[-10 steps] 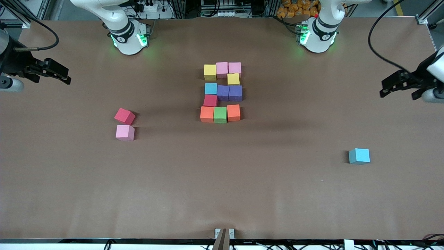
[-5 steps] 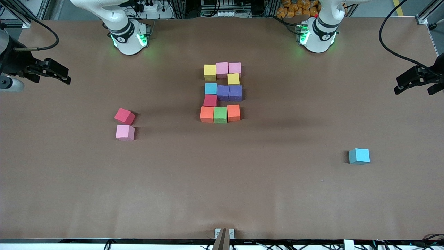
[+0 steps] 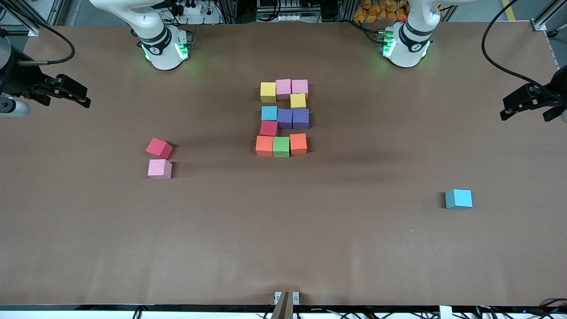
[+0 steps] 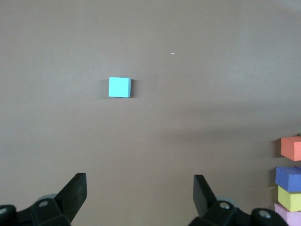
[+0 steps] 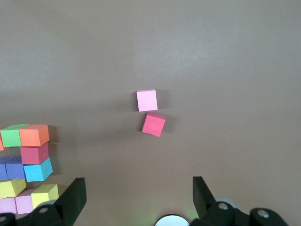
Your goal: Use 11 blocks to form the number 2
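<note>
Left claw [image 3: 509, 107] farther outward, open

Eleven-cube number 2 [image 3: 283, 118] mid-table; loose blocks [image 3: 159, 158] apart

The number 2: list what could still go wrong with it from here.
The number 2 looks complete, both grippers open and away at the table's ends. Risks: the yellow connector cube sits slightly askew, so any nudge could break the shape; fetching the loose pink cube or light blue cube might add an unneeded block.
</note>
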